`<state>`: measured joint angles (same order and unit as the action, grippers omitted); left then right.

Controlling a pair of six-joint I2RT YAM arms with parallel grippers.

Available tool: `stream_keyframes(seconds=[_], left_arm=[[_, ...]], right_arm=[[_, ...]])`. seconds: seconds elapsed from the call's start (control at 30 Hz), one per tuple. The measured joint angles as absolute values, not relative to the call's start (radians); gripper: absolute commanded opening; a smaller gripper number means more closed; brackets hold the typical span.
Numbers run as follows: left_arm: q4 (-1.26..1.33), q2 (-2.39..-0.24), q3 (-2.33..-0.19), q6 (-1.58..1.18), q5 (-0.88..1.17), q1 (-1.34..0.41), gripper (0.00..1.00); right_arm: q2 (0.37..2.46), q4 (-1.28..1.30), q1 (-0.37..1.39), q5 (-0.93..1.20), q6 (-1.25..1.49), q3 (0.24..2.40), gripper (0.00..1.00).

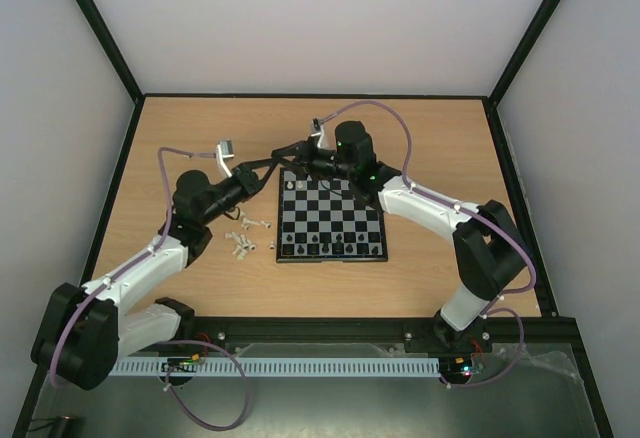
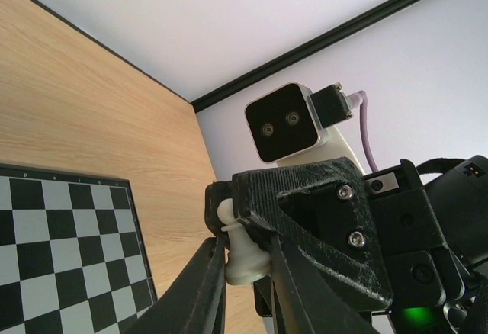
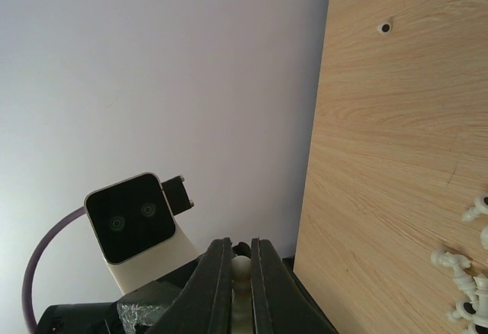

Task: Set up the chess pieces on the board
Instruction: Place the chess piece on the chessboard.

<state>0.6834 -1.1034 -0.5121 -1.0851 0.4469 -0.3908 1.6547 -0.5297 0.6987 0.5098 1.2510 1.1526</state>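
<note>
item: white pawn [image 2: 244, 252] – cream plastic, round head, flared base. it is off the table, in the air just beyond the board's far-left corner, where the two grippers meet tip to tip.

holders: left gripper [image 2: 248, 264] – its two dark fingers [image 2: 207, 288] flank the pawn's base and look pressed against it on both sides. right gripper [image 3: 241, 247] – its fingers are drawn together, with the pawn's round head pinched in the narrow slot between them.

board [image 1: 332, 216]: black and silvery-grey checks, thin black border. it lies flat at the middle of the table [image 1: 200, 138], and its middle rows are bare.

on the board: a row of black pieces [image 1: 330, 248] along the near edge. there are a few cream pieces on the second row from the far edge, at its left end. the rest of that row is partly hidden under the right arm.

off the board: loose cream pieces [image 1: 245, 238] – a small scatter on the wood just left of the board's near-left corner, most of them lying on their sides. their types are too small to tell.

surroundings: each wrist view shows the other arm's camera block [image 2: 286, 124], white with a dark face. a purple cable [image 1: 165, 173] loops beside the left arm. pale walls with black framing close in the table.
</note>
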Motion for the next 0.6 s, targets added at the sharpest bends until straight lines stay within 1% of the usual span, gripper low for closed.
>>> stream_keyframes(seconds=[0.03, 0.1, 0.17, 0.27, 0.4, 0.6], left_arm=[[0.686, -1.107, -0.513, -1.085, 0.444, -0.392, 0.13], [0.691, -1.115, -0.514, -1.090, 0.443, -0.394, 0.12], [0.691, -1.124, -0.521, -1.092, 0.445, -0.395, 0.12], [0.680, -1.131, -0.536, -1.085, 0.465, -0.395, 0.12], [0.652, -1.129, -0.554, -1.058, 0.502, -0.395, 0.12], [0.554, -1.114, -0.591, -0.988, 0.619, -0.379, 0.13]], right_arm=[[1.655, -0.530, 0.698, 0.509, 1.253, 1.153, 0.04], [1.655, -0.530, 0.696, 0.507, 1.256, 1.151, 0.15], [1.655, -0.529, 0.693, 0.506, 1.259, 1.150, 0.24], [1.655, -0.527, 0.688, 0.501, 1.244, 1.150, 0.30], [1.639, -0.505, 0.680, 0.502, 1.212, 1.136, 0.35], [1.538, -0.418, 0.620, 0.554, 1.135, 1.069, 0.36]])
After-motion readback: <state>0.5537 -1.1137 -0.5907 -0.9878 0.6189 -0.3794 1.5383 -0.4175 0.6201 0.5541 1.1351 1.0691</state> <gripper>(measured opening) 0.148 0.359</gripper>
